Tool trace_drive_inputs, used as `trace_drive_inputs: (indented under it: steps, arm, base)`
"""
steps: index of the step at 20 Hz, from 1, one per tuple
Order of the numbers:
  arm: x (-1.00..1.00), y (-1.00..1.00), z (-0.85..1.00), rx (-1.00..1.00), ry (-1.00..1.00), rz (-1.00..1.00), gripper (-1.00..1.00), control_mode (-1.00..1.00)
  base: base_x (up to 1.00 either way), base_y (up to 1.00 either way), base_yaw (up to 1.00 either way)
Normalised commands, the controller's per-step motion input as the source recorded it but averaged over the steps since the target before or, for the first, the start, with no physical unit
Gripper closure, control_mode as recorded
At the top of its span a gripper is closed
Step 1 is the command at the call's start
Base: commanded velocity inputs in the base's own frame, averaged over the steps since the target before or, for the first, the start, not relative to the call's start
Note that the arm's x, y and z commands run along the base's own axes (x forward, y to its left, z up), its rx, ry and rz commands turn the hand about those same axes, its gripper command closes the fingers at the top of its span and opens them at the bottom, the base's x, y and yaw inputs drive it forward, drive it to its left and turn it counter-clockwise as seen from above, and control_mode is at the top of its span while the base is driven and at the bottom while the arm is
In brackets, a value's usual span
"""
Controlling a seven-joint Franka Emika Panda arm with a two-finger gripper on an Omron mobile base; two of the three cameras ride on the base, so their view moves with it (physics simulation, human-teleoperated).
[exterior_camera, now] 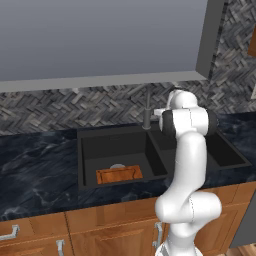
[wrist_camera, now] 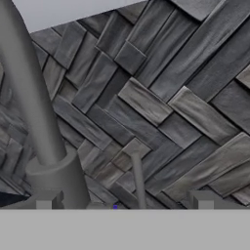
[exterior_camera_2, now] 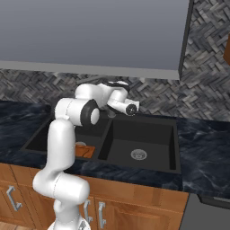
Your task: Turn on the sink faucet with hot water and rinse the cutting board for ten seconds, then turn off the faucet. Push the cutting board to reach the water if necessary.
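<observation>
cutting board (exterior_camera: 119, 174) flat in sink (exterior_camera: 90, 150), long axis left-right, gripper (wrist_camera: 124, 202) jaws spread wide

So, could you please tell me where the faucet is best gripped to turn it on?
Probably the thin rod beside the faucet stem. It stands upright and slim, so come from the front, toward the tiled wall, with the open pincer straddling it, one fingertip on each side.

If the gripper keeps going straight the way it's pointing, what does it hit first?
Probably the faucet's thin handle; the open gripper faces it, with the faucet stem off to one side. Depth is unclear.
</observation>
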Motion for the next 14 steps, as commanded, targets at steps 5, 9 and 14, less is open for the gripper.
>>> trace_drive_inputs:
  steps: [5,9,14]
  arm:
    - [0.06,0.0,-0.03,0.0,0.0,0.0,-1.0,-1.0]
    - [0.0,0.0,-0.04,0.0,0.0,0.0,-1.0,-1.0]
    - [0.02,-0.01,-0.05,0.0,0.0,-0.01,-1.0,-1.0]
  base:
    - [0.0,0.0,0.0]
    - [0.0,0.0,0.0]
    - [0.0,0.0,0.0]
